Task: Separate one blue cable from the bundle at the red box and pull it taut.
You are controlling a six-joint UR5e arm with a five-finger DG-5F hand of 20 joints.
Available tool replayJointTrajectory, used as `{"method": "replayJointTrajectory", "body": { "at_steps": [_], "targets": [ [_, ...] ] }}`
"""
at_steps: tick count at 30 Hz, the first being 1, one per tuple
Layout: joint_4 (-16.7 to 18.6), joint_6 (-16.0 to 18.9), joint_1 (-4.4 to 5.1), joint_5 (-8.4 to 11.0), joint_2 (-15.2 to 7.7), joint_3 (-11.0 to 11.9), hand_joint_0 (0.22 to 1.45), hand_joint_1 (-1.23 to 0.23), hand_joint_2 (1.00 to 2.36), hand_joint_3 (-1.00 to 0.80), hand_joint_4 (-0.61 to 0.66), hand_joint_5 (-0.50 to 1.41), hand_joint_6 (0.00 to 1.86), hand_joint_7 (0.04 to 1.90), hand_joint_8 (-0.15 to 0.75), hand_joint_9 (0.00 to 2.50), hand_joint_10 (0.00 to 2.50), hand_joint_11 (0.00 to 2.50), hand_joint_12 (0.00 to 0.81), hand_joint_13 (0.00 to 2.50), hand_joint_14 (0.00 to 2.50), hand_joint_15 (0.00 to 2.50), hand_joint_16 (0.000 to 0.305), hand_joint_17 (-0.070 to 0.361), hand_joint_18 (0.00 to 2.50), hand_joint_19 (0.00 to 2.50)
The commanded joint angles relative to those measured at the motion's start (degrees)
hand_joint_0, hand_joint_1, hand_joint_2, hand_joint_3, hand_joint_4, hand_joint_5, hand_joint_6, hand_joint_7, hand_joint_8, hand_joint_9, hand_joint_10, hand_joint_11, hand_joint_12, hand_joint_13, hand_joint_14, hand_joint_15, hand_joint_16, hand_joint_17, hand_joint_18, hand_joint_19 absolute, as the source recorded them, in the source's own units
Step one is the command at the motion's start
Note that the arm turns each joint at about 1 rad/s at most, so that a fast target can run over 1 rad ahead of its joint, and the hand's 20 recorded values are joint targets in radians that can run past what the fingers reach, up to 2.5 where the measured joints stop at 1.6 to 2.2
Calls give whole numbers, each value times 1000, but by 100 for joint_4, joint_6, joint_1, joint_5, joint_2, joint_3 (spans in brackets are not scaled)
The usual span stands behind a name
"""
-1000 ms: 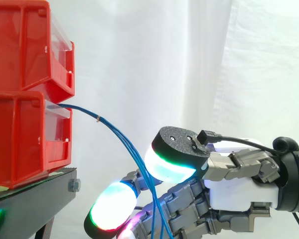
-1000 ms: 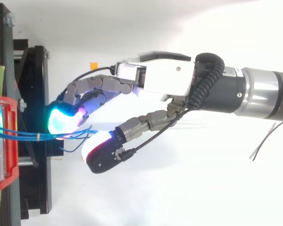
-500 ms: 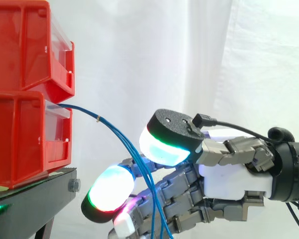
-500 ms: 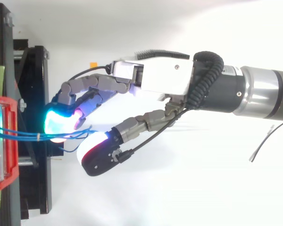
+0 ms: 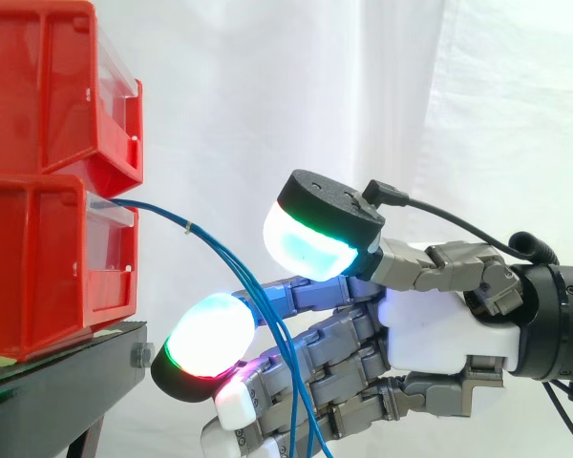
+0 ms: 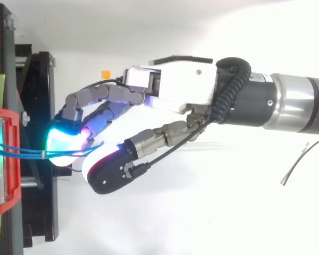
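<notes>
Hand (image 5: 430, 334): held level, fingers nearly straight and spread, pointed toward the black stand (image 5: 67, 382). No strand is seen clamped, so it is judged apart rather than closed on anything.
Thumb position: the thumb (image 5: 310, 250) is set above the fingers, its pad lit cyan and green, just over the place where the strands cross the hand.
Cables: the blue cable bundle (image 5: 224, 253) is led out of the front of the lower red box (image 5: 38, 267) and bound by a small tie (image 5: 188, 226) near the box. From there it is drooped in a slack curve across the fingers and past the lower edge of the side view.
From above: the bundle is seen running from the box to a spot between a cyan fingertip (image 6: 64, 146) and the thumb pad, which are placed just beside each other.
Change: compared with a second ago, the hand is raised and carried closer to the box. The thumb is swung from beside the strands to above them, and the gap around the bundle is narrowed.
Meaning for the task: the strands are now bracketed, so a pinch is judged to be in preparation. All strands are gathered and slack, so neither separation nor tautness is reached.
Next need: one strand must be isolated below the tie before the pads are closed and the hand is drawn away from the box.
Risk: several strands may be caught together.
</notes>
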Motion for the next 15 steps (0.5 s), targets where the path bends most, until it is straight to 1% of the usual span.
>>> {"method": "replayJointTrajectory", "body": {
  "at_steps": [1, 5, 10, 15],
  "targets": [
    [-20, 102, -9, -22, -1, 7, 642, -560, 1010, -380, 317, -154, 502, 1142, 309, 753, 10, 417, 344, 646, 8, 239, 40, 90, 527, 388],
    [-20, 172, -9, -31, -1, 25, 639, -564, 1009, -396, 315, -154, 502, 1142, 309, 754, 10, 418, 343, 646, 8, 236, 40, 90, 529, 388],
    [-29, 295, -36, -40, -1, 60, 653, -587, 1013, -336, 313, -154, 502, 1143, 308, 757, 10, 419, 344, 649, 8, 233, 40, 90, 529, 387],
    [-3, 304, -27, -40, -1, 69, 636, -596, 1009, -394, 316, -154, 502, 1150, 306, 753, 10, 429, 346, 649, 8, 232, 40, 90, 529, 387]
  ]
}}
